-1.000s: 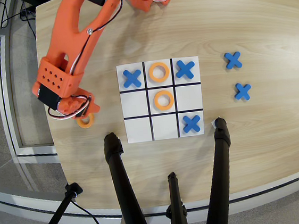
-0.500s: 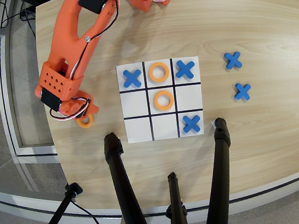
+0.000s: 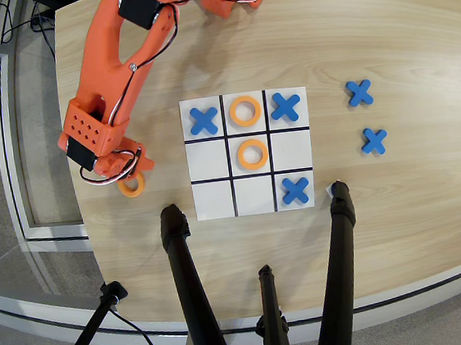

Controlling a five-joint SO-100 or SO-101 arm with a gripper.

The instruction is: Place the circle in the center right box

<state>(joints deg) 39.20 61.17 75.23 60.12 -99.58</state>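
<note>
In the overhead view one orange circle (image 3: 131, 184) lies flat on the wooden table, left of the grid sheet (image 3: 213, 197). My orange gripper (image 3: 132, 174) hangs over the circle's upper edge and hides part of it. How the jaws stand is hidden by the wrist body, and I cannot tell whether they touch the circle. The center right box (image 3: 292, 149) is a bare white cell at the right end of the middle row.
Orange rings sit in the top middle cell (image 3: 245, 111) and the centre cell (image 3: 252, 154). Blue crosses fill three cells (image 3: 203, 120) (image 3: 285, 107) (image 3: 296, 189); two more (image 3: 359, 92) (image 3: 374, 140) lie right of the sheet. Black tripod legs (image 3: 189, 284) (image 3: 339, 260) cross the near edge.
The arm's wrist has come down slightly over the circle. The circle has stayed in place on the table.
</note>
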